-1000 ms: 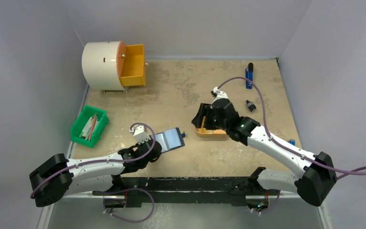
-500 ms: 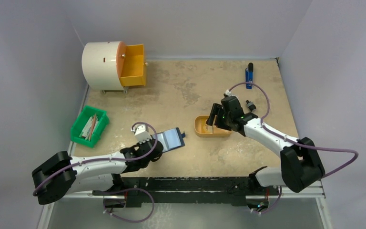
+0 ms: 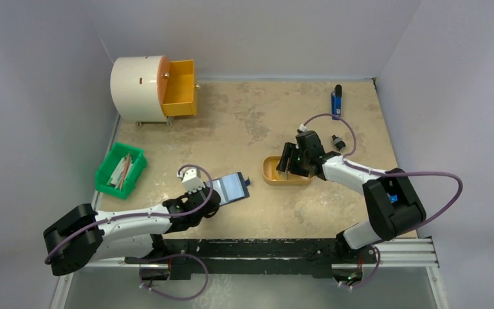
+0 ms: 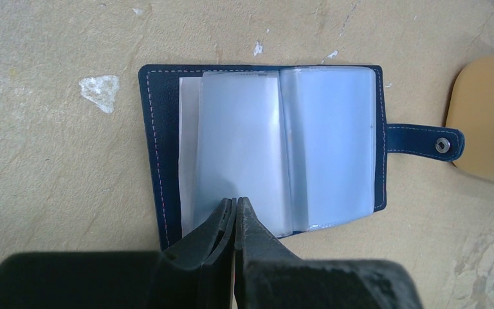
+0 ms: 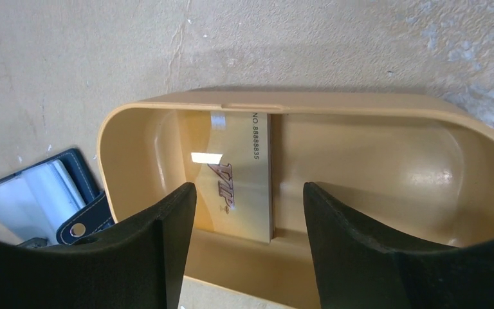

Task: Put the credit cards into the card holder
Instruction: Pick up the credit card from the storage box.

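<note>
The navy card holder (image 4: 161, 129) lies open on the table, clear sleeves (image 4: 283, 148) fanned out, snap tab to the right. A pale whitish card edge (image 4: 187, 129) shows under the left sleeves. My left gripper (image 4: 236, 201) is shut, its tips resting on the near edge of the sleeves; it also shows in the top view (image 3: 213, 195) beside the holder (image 3: 235, 185). My right gripper (image 5: 251, 193) is open over the orange oval tray (image 5: 373, 161), straddling a tan credit card (image 5: 247, 174) printed "VIP" that lies in the tray. In the top view the right gripper (image 3: 288, 161) is above the tray (image 3: 270, 175).
A white drum with an open orange drawer (image 3: 179, 89) stands at the back left. A green bin of sticks (image 3: 121, 170) sits at the left. A blue marker (image 3: 337, 103) and a small black item (image 3: 338, 143) lie at the back right.
My right arm has folded back toward the right and its gripper has shifted right over the tray, uncovering the tray's left end. The left arm and the card holder have barely moved.
</note>
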Tool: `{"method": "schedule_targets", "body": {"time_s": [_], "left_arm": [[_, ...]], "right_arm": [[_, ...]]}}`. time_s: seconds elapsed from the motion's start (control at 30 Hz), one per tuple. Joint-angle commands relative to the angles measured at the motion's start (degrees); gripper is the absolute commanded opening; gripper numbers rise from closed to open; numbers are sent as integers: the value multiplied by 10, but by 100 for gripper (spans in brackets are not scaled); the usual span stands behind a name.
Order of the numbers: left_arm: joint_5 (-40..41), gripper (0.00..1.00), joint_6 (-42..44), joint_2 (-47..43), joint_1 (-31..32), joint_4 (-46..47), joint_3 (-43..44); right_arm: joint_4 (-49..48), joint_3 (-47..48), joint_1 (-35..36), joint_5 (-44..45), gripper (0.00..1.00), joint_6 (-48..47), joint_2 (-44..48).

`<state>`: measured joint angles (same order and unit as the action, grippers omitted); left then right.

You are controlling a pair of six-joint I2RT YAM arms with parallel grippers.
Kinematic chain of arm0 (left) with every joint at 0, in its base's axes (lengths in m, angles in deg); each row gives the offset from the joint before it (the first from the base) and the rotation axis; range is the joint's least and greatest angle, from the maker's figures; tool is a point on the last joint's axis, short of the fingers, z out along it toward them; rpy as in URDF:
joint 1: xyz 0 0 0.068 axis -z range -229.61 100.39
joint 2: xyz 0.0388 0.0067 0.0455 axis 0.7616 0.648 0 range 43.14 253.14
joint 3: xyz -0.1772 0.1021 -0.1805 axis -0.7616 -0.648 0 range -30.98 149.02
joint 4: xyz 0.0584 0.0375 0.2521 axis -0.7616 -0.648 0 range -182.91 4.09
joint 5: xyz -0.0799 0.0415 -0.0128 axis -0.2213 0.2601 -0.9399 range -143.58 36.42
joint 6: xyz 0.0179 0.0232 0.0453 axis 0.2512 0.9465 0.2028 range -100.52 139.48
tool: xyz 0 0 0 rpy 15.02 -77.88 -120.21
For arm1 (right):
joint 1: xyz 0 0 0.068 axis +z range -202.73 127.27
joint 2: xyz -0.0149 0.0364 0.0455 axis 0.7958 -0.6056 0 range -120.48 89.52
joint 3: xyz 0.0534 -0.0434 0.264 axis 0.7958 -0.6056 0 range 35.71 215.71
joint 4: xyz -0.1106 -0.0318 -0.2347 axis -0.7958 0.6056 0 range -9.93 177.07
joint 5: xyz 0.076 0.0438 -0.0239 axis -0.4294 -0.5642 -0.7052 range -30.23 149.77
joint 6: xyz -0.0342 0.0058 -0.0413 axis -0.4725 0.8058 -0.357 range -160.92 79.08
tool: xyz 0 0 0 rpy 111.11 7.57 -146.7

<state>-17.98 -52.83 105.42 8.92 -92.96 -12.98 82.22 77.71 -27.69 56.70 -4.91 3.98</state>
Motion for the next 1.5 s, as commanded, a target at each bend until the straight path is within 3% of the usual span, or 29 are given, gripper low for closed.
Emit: {"method": "schedule_targets", "body": {"time_s": [0.0,0.47,0.63,0.73,1.07,1.47], "left_arm": [[7,0,0,8,-1,-10,10],[6,0,-1,22,-1,-5,12],[5,0,-1,25,-1,-4,13],[5,0,-2,26,-1,-3,13],[4,0,-2,38,-1,4,15],[5,0,-2,40,-1,3,15]], "right_arm": [[2,19,-3,12,64,-18,-14],[2,10,-3,27,45,-32,-39],[1,13,-3,21,59,-31,-43],[8,20,-3,24,59,-35,-52],[25,15,-3,44,41,-47,-65],[23,-7,-3,59,27,-45,-45]]}}
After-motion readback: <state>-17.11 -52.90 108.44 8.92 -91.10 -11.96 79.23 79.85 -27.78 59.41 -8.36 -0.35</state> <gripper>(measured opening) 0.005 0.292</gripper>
